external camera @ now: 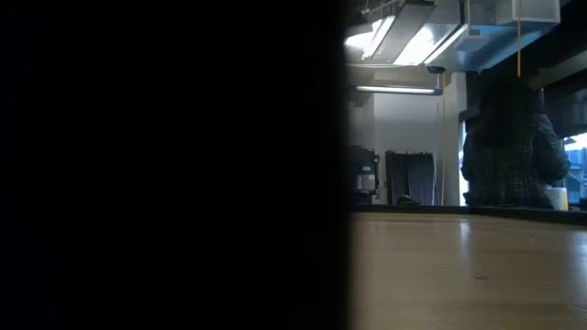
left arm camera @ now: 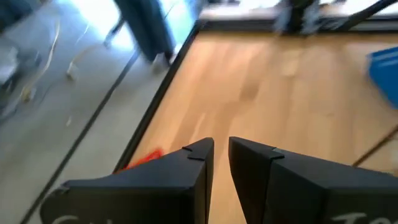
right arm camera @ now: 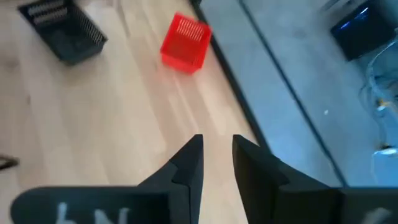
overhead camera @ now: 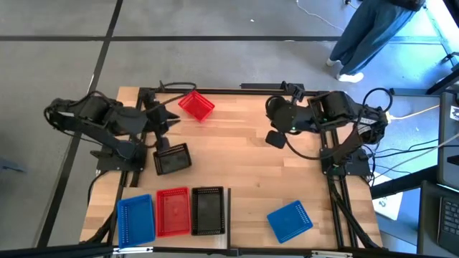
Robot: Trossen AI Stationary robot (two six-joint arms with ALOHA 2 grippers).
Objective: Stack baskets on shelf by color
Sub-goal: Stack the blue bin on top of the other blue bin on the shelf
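My left pincer is nearly clenched, empty, beside loose black basket. Right pincer likewise, moving mid-counter. Blue, red & black stacks sit at near edge. Step: fetch strays. Next: spread fingers, grip rim of red basket or black one.

The left arm reaches in from the table's left edge, its elbow folded back and its forearm running toward the table's middle. The left gripper hangs at the end of it, above the tabletop; in its wrist view its two dark fingers stand near each other with only a narrow slit between them, nothing in the slit. The right arm is bent up on the table's right side, wrist turned inward. The right gripper sits lower than its wrist, fingers likewise close together, a thin gap showing, nothing held.
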